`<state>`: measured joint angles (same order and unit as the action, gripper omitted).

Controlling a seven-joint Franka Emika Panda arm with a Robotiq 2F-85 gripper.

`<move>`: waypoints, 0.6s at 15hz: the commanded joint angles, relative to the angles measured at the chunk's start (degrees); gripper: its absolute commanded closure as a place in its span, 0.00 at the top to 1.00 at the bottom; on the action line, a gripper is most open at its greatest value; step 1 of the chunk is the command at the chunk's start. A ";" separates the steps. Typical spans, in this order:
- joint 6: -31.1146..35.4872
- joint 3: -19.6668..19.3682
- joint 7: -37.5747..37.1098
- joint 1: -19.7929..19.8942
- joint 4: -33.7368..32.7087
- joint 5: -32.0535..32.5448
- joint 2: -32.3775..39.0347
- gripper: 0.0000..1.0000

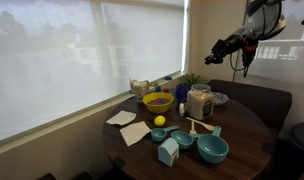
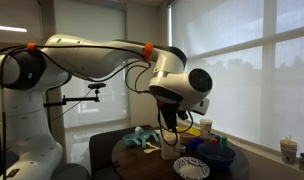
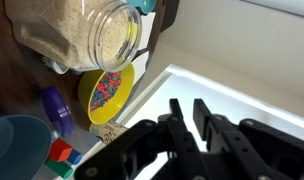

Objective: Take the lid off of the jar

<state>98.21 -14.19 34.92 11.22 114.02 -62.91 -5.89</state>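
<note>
The jar (image 1: 200, 101) stands upright on the round table (image 1: 242, 135), tall and clear with whitish-tan contents. In the wrist view the jar (image 3: 77, 35) fills the top left, and its mouth looks uncovered. A bluish round bowl lies just past the jar's mouth, cut off by the frame edge. In an exterior view it (image 1: 220, 98) seems to lie on the table beside the jar. My gripper (image 3: 184, 108) hangs high above the table (image 1: 240, 63), well away from the jar. Its fingers are almost together and hold nothing.
A yellow bowl (image 3: 105, 92) of coloured bits sits next to the jar. Teal bowls (image 1: 212, 150), a small teal carton-shaped box (image 1: 168, 152) and napkins (image 1: 121, 118) lie toward the table's front. A bright window runs along one side. A dark bench (image 1: 257, 98) is behind the table.
</note>
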 commanded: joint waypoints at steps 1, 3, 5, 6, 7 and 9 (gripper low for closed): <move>-0.83 -0.06 0.66 0.57 1.45 0.47 -1.68 0.44; -0.62 -0.01 0.59 0.50 1.44 0.90 -1.73 0.42; -0.53 0.05 0.40 0.48 1.37 1.17 -1.71 0.55; -0.52 0.06 0.32 0.48 1.34 1.31 -1.72 0.61; -0.38 0.11 0.17 0.47 1.27 1.59 -1.77 0.69; -0.17 0.22 -0.22 0.44 1.13 2.27 -1.97 0.81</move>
<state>98.20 -14.41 34.92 11.28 114.33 -62.28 -6.38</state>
